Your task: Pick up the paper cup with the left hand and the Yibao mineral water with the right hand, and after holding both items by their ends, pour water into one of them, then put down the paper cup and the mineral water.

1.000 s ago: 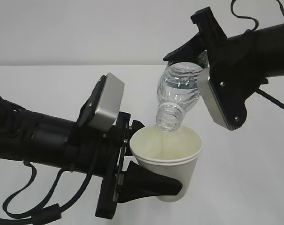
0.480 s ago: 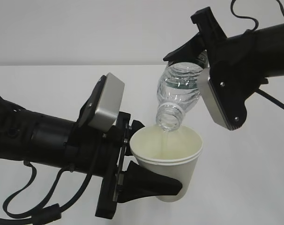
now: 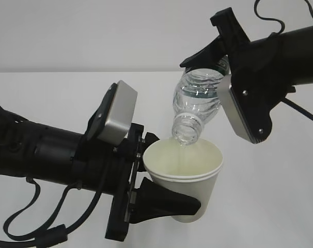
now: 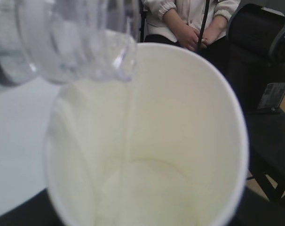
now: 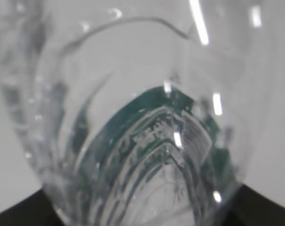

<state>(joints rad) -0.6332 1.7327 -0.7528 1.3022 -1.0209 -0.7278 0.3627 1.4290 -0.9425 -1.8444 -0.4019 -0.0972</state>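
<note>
The white paper cup (image 3: 190, 178) is held off the table, tilted slightly, with my left gripper (image 3: 176, 172) holding its lower wall. Above it, the clear Yibao mineral water bottle (image 3: 197, 103) points mouth-down over the cup's rim, my right gripper (image 3: 208, 77) holding its base end. A thin stream of water (image 3: 183, 147) runs from the mouth into the cup. The left wrist view looks into the cup's cream inside (image 4: 189, 117), with the bottle neck (image 4: 86, 42) at top left. The right wrist view is filled by the bottle (image 5: 133, 56) and its green label (image 5: 147, 101).
A white table (image 3: 280, 206) lies under both arms, against a pale wall. Black cables (image 3: 37, 232) hang below the left arm. In the left wrist view a seated person (image 4: 189, 23) and a black chair (image 4: 265, 42) show beyond the cup.
</note>
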